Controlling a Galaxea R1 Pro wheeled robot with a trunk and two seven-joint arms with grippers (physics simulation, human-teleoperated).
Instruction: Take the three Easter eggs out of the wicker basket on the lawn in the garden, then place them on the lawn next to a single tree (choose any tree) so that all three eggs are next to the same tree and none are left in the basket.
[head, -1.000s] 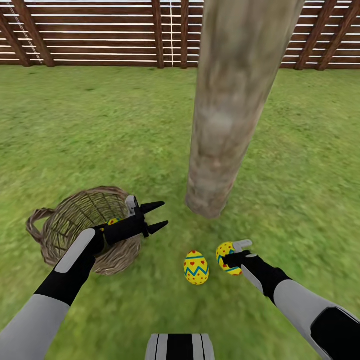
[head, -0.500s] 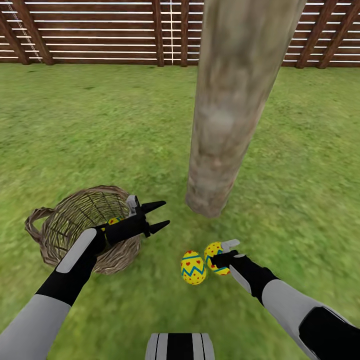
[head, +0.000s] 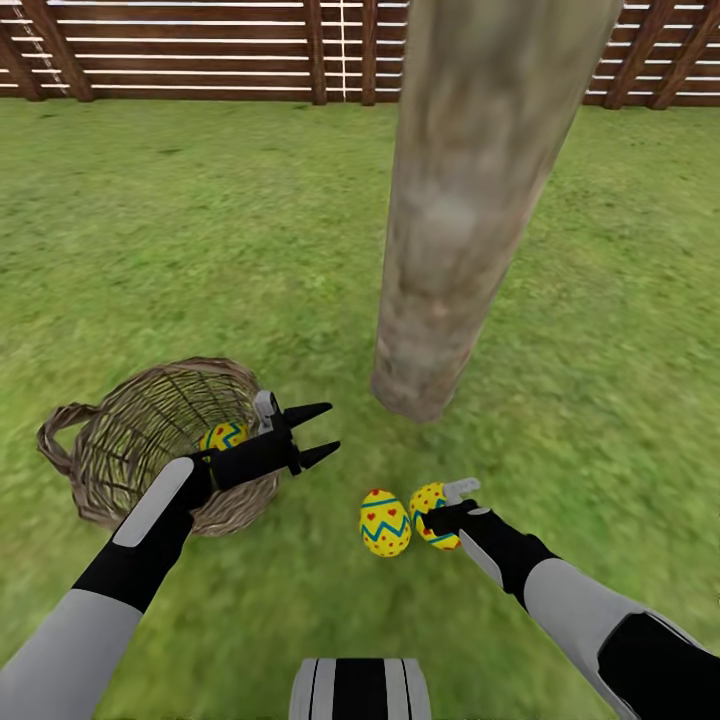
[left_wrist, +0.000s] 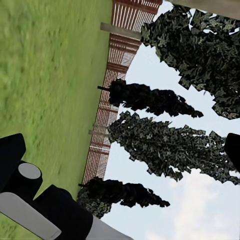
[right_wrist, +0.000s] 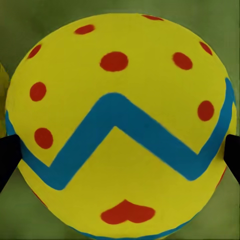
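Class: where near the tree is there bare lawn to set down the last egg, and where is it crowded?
Bare lawn lies right of the tree and between it and the basket. It is crowded before the trunk: two eggs and the right end effector.

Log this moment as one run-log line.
right gripper: shut on egg | second egg: on lawn by tree | third egg: in basket | left gripper: open

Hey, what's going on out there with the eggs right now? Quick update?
Right hand shut on second egg, beside first egg on lawn by tree. Left hand open, empty, over basket rim. Third egg inside basket. Nothing blocking.
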